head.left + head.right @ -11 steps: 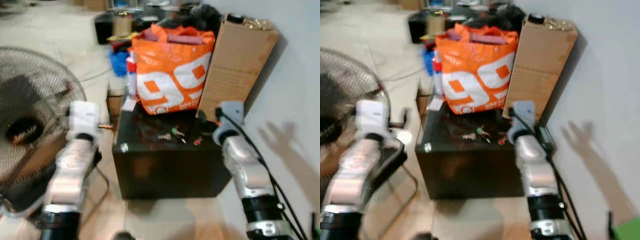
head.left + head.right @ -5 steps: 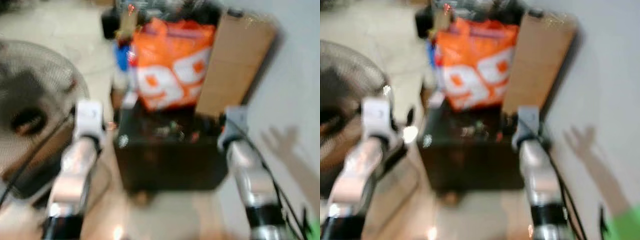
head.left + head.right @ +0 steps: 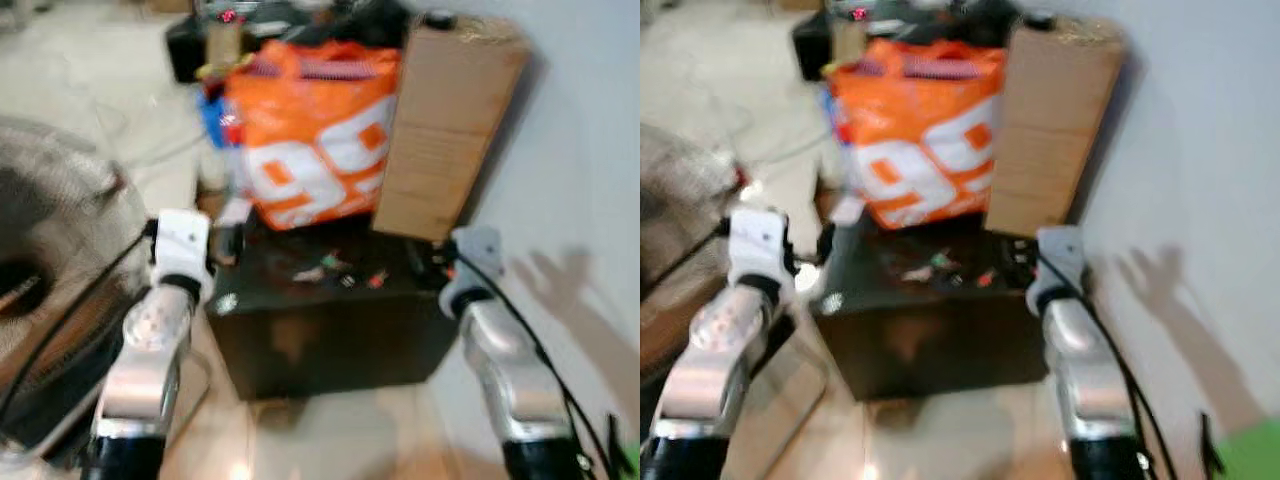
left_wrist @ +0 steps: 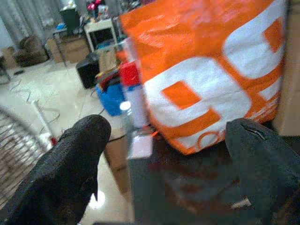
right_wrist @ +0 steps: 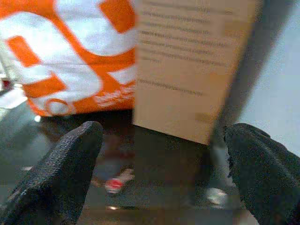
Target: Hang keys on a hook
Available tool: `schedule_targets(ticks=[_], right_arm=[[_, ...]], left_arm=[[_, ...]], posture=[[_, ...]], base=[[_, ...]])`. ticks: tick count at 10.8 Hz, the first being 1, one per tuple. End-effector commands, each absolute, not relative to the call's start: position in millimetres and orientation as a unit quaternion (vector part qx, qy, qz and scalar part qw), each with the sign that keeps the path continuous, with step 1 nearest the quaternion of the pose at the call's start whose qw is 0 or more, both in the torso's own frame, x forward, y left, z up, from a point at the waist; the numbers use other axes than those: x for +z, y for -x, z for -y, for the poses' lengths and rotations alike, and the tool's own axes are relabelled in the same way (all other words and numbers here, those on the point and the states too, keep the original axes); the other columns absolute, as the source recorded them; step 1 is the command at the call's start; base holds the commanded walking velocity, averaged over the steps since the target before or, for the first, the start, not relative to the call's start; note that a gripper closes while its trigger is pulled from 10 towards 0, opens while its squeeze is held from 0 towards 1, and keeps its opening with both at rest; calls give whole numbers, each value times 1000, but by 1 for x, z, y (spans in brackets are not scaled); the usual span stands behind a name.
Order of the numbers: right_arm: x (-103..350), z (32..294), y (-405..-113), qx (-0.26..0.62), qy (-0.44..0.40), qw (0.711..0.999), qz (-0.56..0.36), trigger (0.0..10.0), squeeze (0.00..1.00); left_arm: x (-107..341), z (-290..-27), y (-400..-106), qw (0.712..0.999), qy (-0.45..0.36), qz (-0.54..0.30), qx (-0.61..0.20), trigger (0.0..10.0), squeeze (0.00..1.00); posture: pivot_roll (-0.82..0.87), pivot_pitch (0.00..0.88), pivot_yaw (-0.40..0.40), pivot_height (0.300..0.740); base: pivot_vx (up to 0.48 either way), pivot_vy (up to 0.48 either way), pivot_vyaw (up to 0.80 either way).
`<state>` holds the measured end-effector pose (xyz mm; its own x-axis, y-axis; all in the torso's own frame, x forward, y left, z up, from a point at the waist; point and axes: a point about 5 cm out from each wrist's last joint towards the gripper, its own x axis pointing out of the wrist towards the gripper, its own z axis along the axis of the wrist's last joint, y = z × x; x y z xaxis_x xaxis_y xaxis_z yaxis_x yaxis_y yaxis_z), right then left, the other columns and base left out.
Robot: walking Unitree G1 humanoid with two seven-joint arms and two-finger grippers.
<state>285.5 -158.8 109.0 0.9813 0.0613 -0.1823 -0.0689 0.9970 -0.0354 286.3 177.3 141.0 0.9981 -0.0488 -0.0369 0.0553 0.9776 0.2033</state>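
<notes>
1. The keys (image 3: 335,268) lie in a small blurred cluster mid-frame on the dark bench (image 3: 330,330), in front of the orange bag (image 3: 310,140).
2. A tall cardboard box (image 3: 445,120) stands upper right against the wall.
3. The left tool (image 4: 159,154) hovers at the bench's left edge, fingers spread apart, gripping nothing.
4. The right tool (image 5: 164,164) hovers at the bench's right edge, fingers likewise apart.

— What is placed on the surface (image 3: 330,330)?
— Keys (image 3: 335,270) are laid at its middle; a shopping bag (image 3: 310,145) is stood behind them, with a cardboard box (image 3: 445,125) set at the bag's right.
— And left?
— A fan (image 3: 55,290) is stood on the floor.
</notes>
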Motion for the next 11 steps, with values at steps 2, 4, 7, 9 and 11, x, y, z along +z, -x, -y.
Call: schedule_targets(ticks=[2, 4, 7, 9, 11], right_arm=[[104, 167, -286, 22, 30, 993, -111, 10000, 0], [102, 164, -293, 25, 32, 991, -125, 10000, 0], [104, 156, -305, 42, 39, 991, -125, 10000, 0], [106, 157, -308, 34, 37, 992, -120, 10000, 0], [107, 161, -309, 24, 39, 992, -118, 10000, 0]], left_arm=[[134, -174, -283, 994, -104, -27, -35, 10000, 0], [135, -178, -282, 994, -106, -30, -28, 10000, 0], [138, -182, -283, 993, -109, -27, -24, 10000, 0], [139, -181, -288, 994, -108, -25, -25, 10000, 0], [140, -175, -292, 994, -101, -20, -29, 10000, 0]], posture=[[-62, 0, -15, 740], [-15, 0, -41, 740], [8, 0, -46, 740], [-13, 0, -30, 740], [-24, 0, -31, 740]], base=[[356, 0, 0], [360, 0, 0], [377, 0, 0], [384, 0, 0], [377, 0, 0]])
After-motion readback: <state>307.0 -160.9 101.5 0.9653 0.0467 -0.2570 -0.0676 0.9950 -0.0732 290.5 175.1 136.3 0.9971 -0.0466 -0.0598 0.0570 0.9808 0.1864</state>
